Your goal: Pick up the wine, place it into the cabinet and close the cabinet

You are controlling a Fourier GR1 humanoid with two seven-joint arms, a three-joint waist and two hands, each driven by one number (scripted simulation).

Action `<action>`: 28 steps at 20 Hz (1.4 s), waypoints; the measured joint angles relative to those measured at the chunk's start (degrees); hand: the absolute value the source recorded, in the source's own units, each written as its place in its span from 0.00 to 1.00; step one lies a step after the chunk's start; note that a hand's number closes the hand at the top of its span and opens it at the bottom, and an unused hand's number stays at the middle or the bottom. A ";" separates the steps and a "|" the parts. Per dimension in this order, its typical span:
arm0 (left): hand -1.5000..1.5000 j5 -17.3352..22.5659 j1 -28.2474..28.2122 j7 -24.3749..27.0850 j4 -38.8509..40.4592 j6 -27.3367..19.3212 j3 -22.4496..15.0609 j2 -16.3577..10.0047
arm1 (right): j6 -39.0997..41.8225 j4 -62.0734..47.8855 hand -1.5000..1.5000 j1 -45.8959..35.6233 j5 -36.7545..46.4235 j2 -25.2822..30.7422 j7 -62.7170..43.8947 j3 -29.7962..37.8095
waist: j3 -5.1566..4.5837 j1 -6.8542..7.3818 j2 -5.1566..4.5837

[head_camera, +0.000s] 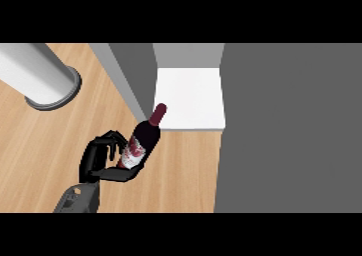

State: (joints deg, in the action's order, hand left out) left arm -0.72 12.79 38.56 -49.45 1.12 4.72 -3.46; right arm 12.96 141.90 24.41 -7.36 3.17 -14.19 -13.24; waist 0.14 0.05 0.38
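Wine bottle (pixel 142 141): you're holding it in the left hand (pixel 101 156), just in front of the open cabinet (pixel 138 82).
At far left a pale cylinder (pixel 35 74) is standing on the wooden counter (pixel 36 150), well apart from the hand. You're curling fingers and thumb round the bottle's lower body, so the hand is clamped on it, partly covering the label. The bottle is leaning, neck pointing up and right, cap overlapping the near left corner of the white shelf (pixel 191 97). Can't tell whether its base is touching the counter. A wide grey panel (pixel 295 125) is filling the right side.
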 measured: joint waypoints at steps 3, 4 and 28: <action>1.00 -0.97 -0.11 -5.36 -5.12 -2.64 -2.04 1.26 | 0.31 0.07 0.00 0.34 -0.05 0.10 0.32 0.31 | -0.03 -0.12 -0.06; 1.00 -1.37 -0.15 -7.50 -7.13 -3.64 -2.81 1.72 | 0.53 0.07 0.00 0.58 -0.14 0.29 0.45 0.91 | -0.05 -0.14 -0.07; 1.00 -2.66 4.00 -30.81 -16.37 -27.51 -18.06 -0.50 | 3.40 -1.03 0.00 0.90 -1.17 -0.32 2.38 3.02 | 0.17 -0.90 0.11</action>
State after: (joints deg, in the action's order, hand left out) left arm -3.38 16.78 7.75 -65.82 -26.38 -13.35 -3.97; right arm 16.37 140.87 25.31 -8.53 2.86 -11.81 -10.22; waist 0.31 -0.85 0.49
